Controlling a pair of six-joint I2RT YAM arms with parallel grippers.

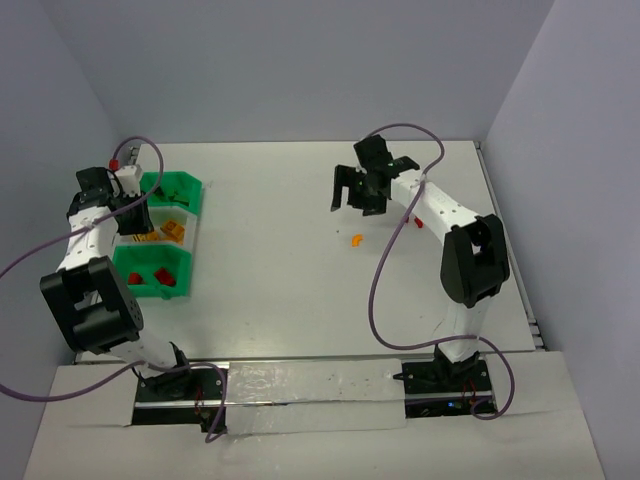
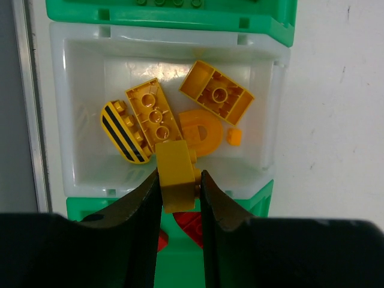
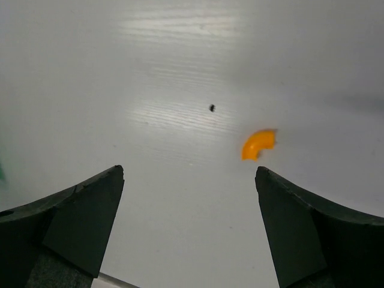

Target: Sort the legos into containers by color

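The containers stand in a row at the table's left: a far green bin (image 1: 180, 187), a whitish middle bin (image 1: 188, 232) and a near green bin (image 1: 140, 288). My left gripper (image 1: 132, 214) (image 2: 180, 176) hovers over the near wall of the whitish bin (image 2: 78, 120), shut on a yellow brick (image 2: 175, 168). Several yellow legos (image 2: 216, 93) lie inside that bin. Red legos (image 2: 193, 225) show in the near green bin (image 2: 258, 195). My right gripper (image 1: 352, 203) (image 3: 189, 180) hangs open over bare table, with an orange curved lego (image 3: 258, 144) (image 1: 357, 240) just ahead of its right finger.
A red lego (image 1: 418, 222) lies on the table beside the right arm's forearm. A small red thing (image 1: 115, 163) sits on the left arm's wrist. Grey walls close in the table at the left, back and right.
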